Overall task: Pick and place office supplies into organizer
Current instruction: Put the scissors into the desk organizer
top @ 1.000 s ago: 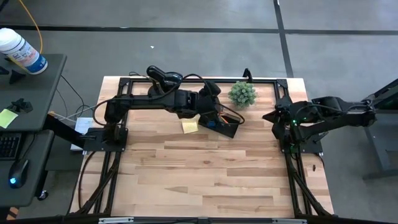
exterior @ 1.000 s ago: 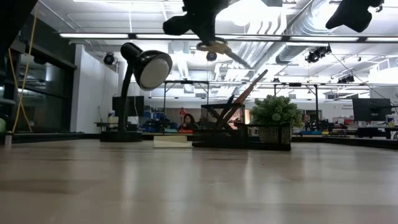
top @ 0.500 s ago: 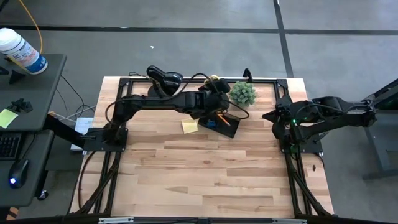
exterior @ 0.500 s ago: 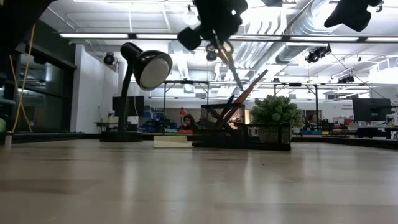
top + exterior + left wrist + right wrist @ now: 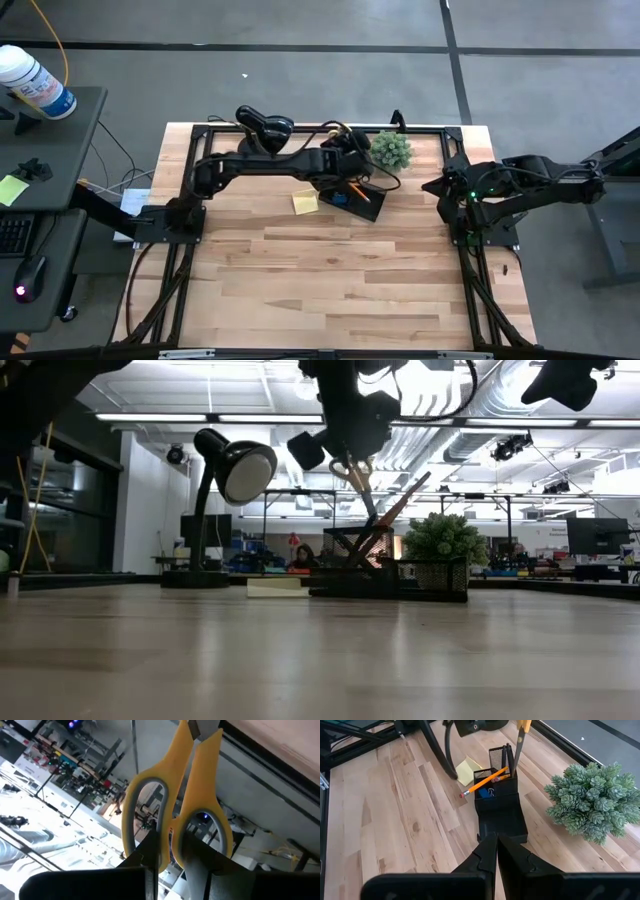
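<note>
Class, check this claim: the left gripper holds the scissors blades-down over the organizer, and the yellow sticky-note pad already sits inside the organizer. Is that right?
One part is wrong. The yellow sticky-note pad lies on the table beside the organizer, not inside it, as the high view shows. The left gripper does hold the scissors blades-down over the organizer.

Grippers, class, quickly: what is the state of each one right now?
Left gripper: shut on the scissors, blades pointing down into the organizer.
Right gripper: shut, holding nothing, parked at the table's right edge.
</note>
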Robot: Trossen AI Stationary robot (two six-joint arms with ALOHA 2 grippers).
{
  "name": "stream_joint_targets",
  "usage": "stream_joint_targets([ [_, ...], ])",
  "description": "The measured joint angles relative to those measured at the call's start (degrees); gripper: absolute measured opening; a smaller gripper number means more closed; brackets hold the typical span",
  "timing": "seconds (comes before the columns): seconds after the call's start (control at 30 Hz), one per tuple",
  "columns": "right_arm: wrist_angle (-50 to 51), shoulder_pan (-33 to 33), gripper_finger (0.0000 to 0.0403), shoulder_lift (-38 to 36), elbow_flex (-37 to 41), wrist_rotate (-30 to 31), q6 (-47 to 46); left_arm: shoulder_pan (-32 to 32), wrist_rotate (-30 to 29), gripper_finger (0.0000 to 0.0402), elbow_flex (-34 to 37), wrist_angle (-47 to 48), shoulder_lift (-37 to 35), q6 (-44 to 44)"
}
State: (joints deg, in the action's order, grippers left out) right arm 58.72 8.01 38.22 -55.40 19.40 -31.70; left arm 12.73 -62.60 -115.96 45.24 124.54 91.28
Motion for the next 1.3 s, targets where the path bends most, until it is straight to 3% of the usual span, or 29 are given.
stream_joint_targets([
  [0.77,0.0,0.0,0.0011,0.0,0.02,1.69,1.68,-1.22,-3.44,0.0042,7.06,1.32,1.24,-12.12],
  [1.1,0.0,0.0,0.0011,0.0,0.04,1.68,1.95,-2.74,1.95,0.0043,7.02,1.33,1.24,-13.7],
  [1.3,0.0,0.0,0.0011,0.0,0.07,1.68,1.95,-3.32,1.63,0.0087,7.02,1.32,1.2,-13.5],
])
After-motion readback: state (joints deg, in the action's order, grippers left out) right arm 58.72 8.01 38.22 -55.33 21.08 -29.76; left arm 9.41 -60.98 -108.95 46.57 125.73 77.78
